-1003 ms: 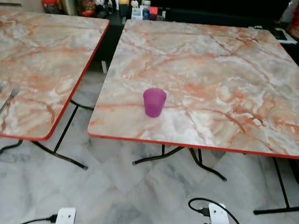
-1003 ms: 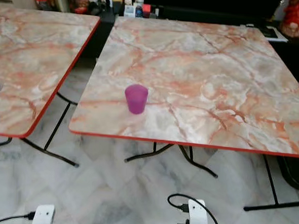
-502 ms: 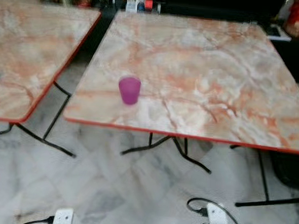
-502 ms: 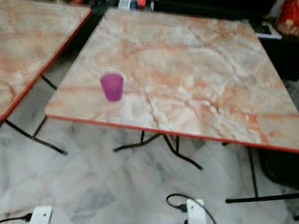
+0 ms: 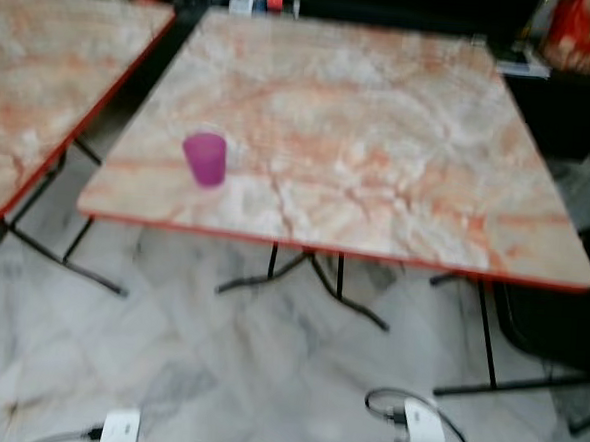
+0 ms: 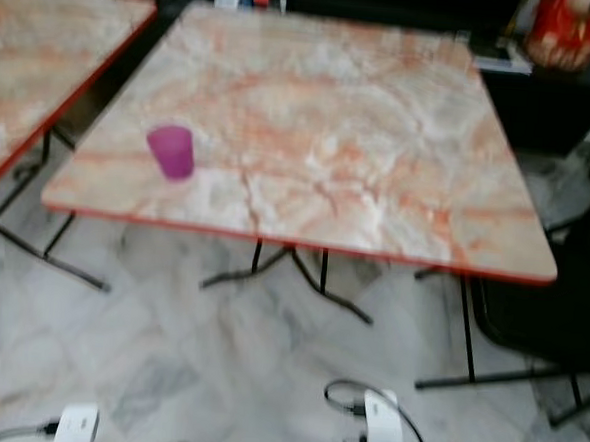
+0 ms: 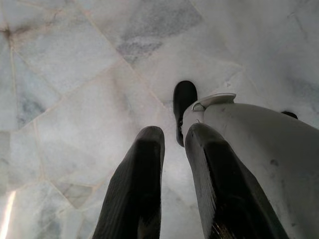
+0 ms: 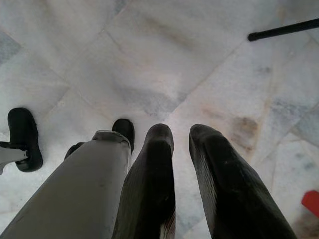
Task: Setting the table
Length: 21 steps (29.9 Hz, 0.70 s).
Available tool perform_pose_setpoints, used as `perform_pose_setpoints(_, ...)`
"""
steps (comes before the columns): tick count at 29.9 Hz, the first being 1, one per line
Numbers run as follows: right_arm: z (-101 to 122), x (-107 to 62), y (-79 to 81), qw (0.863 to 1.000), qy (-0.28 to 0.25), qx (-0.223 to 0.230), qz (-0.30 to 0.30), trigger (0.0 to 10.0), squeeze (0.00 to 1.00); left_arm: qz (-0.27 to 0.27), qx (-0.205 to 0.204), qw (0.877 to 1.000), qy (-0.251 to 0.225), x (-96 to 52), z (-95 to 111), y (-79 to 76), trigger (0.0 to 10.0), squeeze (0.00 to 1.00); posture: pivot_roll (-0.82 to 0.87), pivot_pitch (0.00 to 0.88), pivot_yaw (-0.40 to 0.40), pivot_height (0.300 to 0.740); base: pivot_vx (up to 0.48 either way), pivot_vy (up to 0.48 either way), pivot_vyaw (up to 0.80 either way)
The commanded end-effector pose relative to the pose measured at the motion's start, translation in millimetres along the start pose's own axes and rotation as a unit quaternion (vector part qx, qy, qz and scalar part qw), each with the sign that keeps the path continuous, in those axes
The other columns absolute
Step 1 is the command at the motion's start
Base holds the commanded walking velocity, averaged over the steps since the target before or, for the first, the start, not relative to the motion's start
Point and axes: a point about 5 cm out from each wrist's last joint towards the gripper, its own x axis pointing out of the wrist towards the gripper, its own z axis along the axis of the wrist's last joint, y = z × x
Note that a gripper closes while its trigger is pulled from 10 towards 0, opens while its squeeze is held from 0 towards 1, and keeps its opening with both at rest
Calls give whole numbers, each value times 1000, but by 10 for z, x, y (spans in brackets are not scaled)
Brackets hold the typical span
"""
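On the table (image 5: pixel 400 137), near its front left corner, stands the cup (image 5: pixel 205 158), upright, ahead and nearer the left gripper (image 7: pixel 172 142). Both it and the right gripper (image 8: pixel 180 137) hang floorward, fingers narrowly parted, empty.

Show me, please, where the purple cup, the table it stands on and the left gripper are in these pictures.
purple cup (image 5: pixel 206 159), left eye view, middle of its side wall.
table (image 5: pixel 380 136), left eye view, bare marble top.
left gripper (image 7: pixel 172 139), left wrist view, midway between its fingertips.
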Motion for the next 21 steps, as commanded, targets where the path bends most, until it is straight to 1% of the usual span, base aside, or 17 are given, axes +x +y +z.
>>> perform_pose_setpoints(1, -58, -8, -52, 1000, 9, -2, -6, 10000, 0, -6, -4, 1000, 27, -22, -139, -55, 10000, 0, 6, 157, -58, 736, 0, 0, 0)
perform_pose_setpoints(8, -58, -9, -58, 1000, 8, 0, -6, 10000, 0, -2, -4, 1000, 27, -22, -141, -55, 10000, 0, 10, 154, -66, 736, 0, 0, 0)
perform_pose_setpoints(12, -56, -9, -57, 1000, 7, -1, -5, 10000, 0, 8, 2, 1000, 18, -22, -125, -43, 10000, 0, 9, 155, -68, 736, 0, 0, 0)
perform_pose_setpoints(15, -56, -10, -60, 1000, 6, 0, -5, 10000, 0, 37, -2, 999, -12, -28, -81, -15, 10000, 0, 15, 157, -71, 736, 0, 0, 0)
perform_pose_setpoints(16, -56, -10, -60, 1000, 6, 0, -5, 10000, 0, 37, -2, 999, -12, -28, -81, -15, 10000, 0, 15, 157, -71, 736, 0, 0, 0)
perform_pose_setpoints(19, -56, -10, -61, 1000, 7, -3, -4, 10000, 0, 73, -7, 996, -50, -42, -28, 20, 10000, 0, 15, 157, -71, 736, 0, 0, 0)
perform_pose_setpoints(21, -55, -10, -61, 1000, 7, -3, -3, 10000, 0, 78, -6, 996, -53, -45, -23, 25, 10000, 0, 21, 158, -71, 736, 0, 0, 0)
